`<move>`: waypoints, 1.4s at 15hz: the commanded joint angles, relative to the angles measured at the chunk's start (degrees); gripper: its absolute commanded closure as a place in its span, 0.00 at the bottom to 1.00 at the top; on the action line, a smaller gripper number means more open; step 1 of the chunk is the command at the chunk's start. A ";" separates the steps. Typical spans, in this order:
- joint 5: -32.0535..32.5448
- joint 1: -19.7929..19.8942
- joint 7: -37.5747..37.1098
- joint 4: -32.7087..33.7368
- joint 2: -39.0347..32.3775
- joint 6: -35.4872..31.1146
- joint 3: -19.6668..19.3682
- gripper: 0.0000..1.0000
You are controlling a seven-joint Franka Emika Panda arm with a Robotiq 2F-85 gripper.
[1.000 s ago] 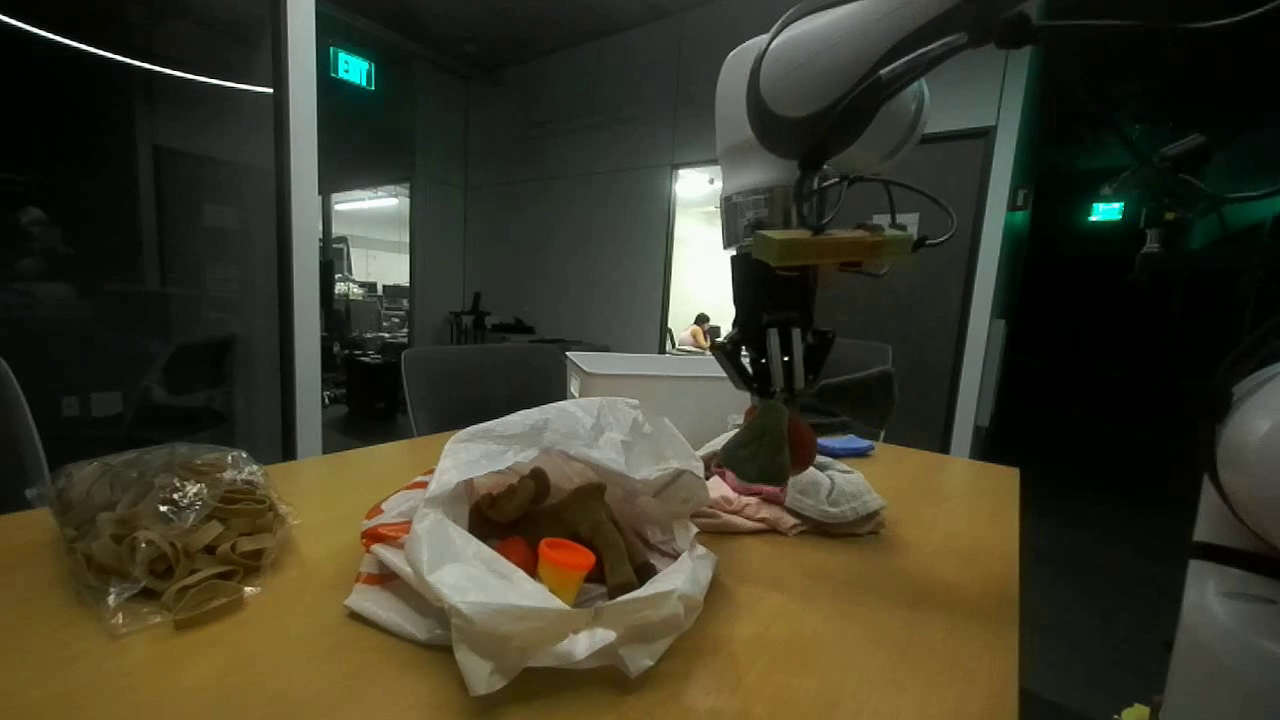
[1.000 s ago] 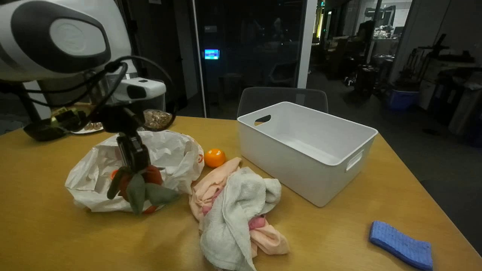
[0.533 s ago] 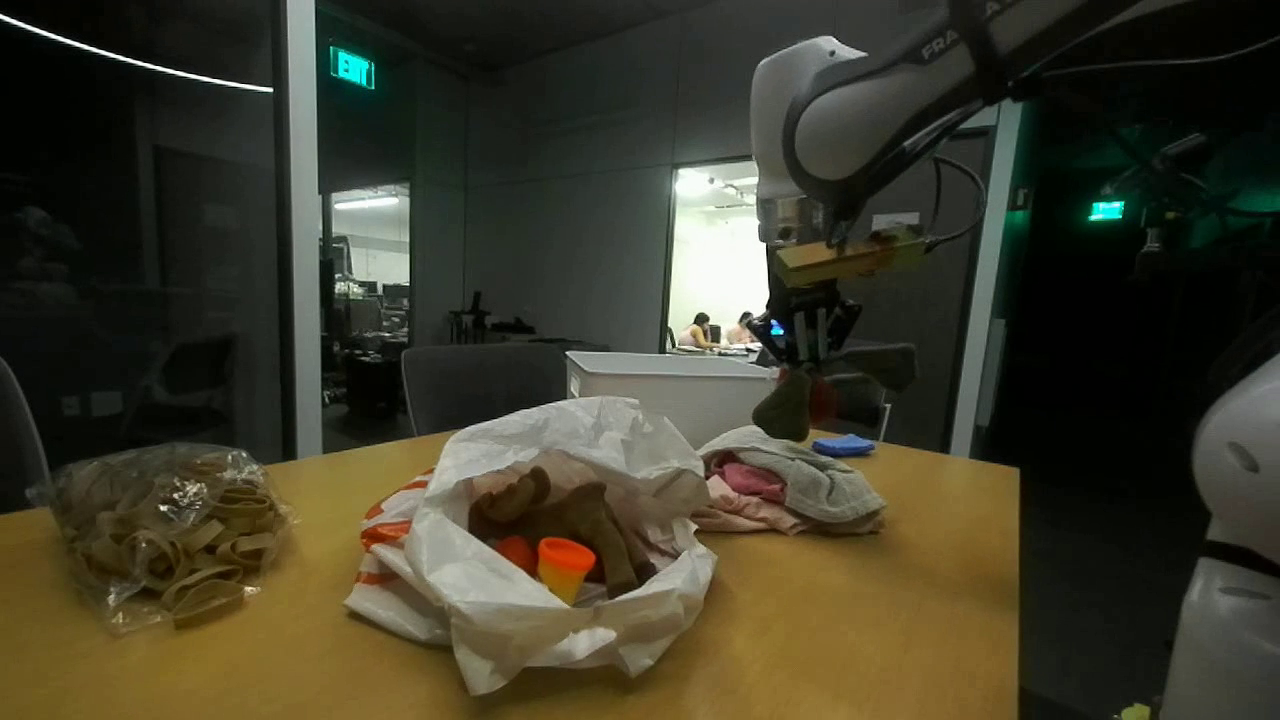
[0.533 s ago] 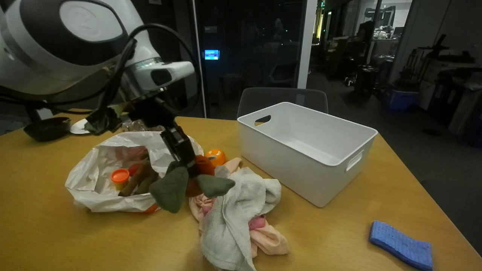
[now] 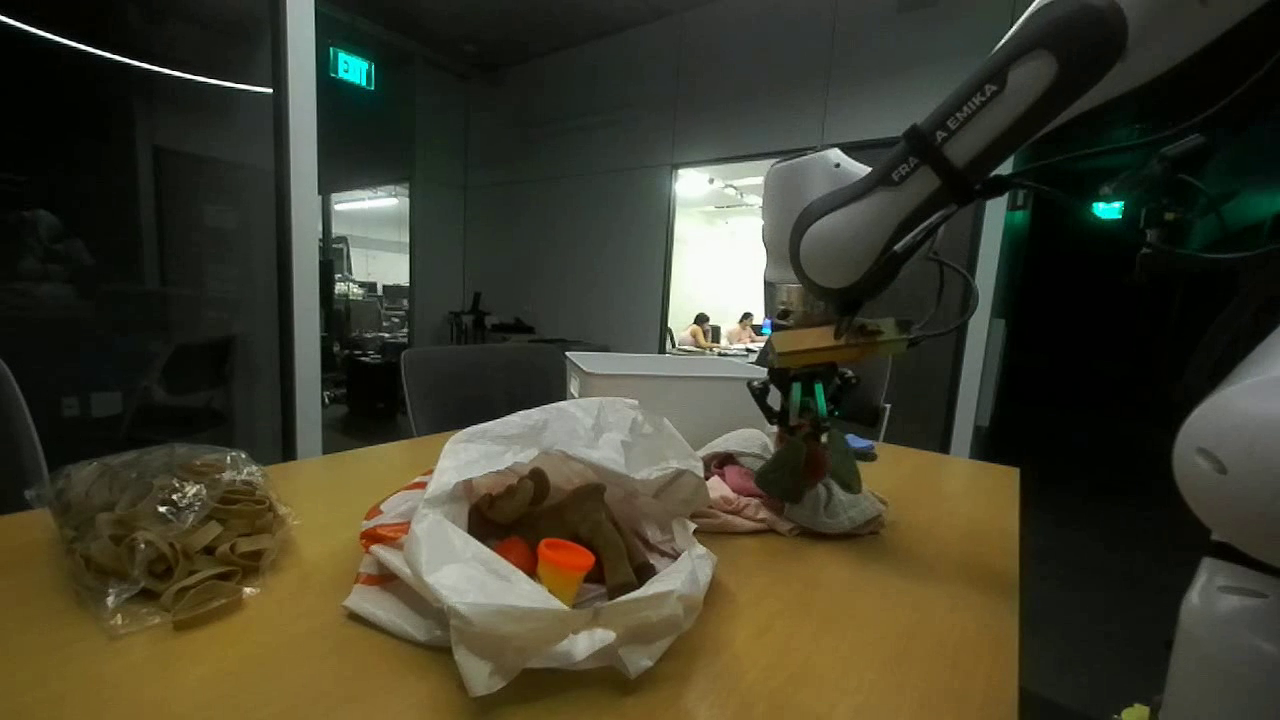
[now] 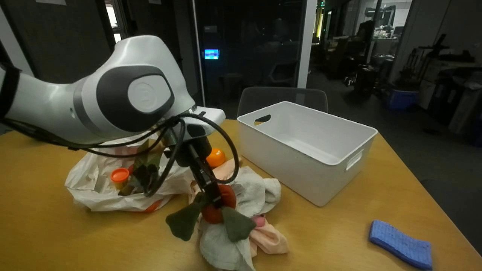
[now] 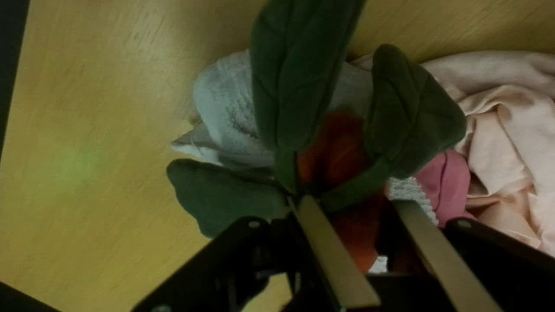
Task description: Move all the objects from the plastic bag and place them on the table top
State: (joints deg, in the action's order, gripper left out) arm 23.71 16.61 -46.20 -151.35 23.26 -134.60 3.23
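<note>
Indoors, my gripper [image 7: 353, 203] pointed down with its fingers slightly apart and the red body of a leafy plush [image 6: 212, 215] between them; whether they pinched it, I could not tell. The plush's dark green leaves spread over a grey towel [image 6: 260, 188], though I could not make out whether they touched it. Bunched with the towel on the table [image 6: 331, 241] were a peach cloth [image 6: 269, 239] and a pink cloth [image 7: 446, 184]. Near the peach cloth sat an orange [image 6: 216, 157], on the table. Just beside the cloths, the white bag [image 5: 540, 640], marked in orange, gaped, holding a brown animal [image 5: 580, 525], an orange-and-yellow tub [image 5: 563, 572] and a partly hidden red piece [image 5: 516, 552]. In an exterior view, a white bin [image 6: 278, 162] stood near the cloths and a blue pad [image 6: 401, 244] lay well apart from the bag. On the other side of the bag from the cloths, a clear packet [image 5: 170, 540] of tan bands rested on the table. A chair [image 6: 282, 98] stood at the table's edge. Farther off, two people [image 5: 697, 330] sat in a bright room [image 5: 705, 250], and an exit sign [image 5: 352, 68] glowed green.
</note>
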 commanded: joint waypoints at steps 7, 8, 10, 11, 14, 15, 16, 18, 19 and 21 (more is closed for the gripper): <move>-17.75 -11.09 12.67 -4.46 9.62 -7.45 -1.67 0.00; -19.20 -11.61 13.71 -4.45 9.83 -6.87 -0.82 0.00; -23.75 -14.91 18.24 -4.77 10.03 -5.56 -0.73 0.00; -25.76 -16.47 20.64 -5.01 9.78 -5.20 -0.52 0.00; -31.37 -21.81 26.72 -4.10 6.69 -3.61 0.91 0.00; -32.46 -23.35 28.37 -3.60 5.39 -3.26 1.44 0.00; -32.97 -24.63 29.95 -3.14 4.07 -3.19 2.17 0.00; -34.50 -27.28 32.60 -1.77 0.93 -3.27 3.25 0.00; -34.65 -27.71 33.55 -0.21 -1.75 -3.43 3.60 0.00; -33.85 -27.76 35.41 2.17 -5.76 -3.85 3.99 0.00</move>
State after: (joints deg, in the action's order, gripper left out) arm -9.39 -10.90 -15.05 -154.48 24.41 -138.53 6.90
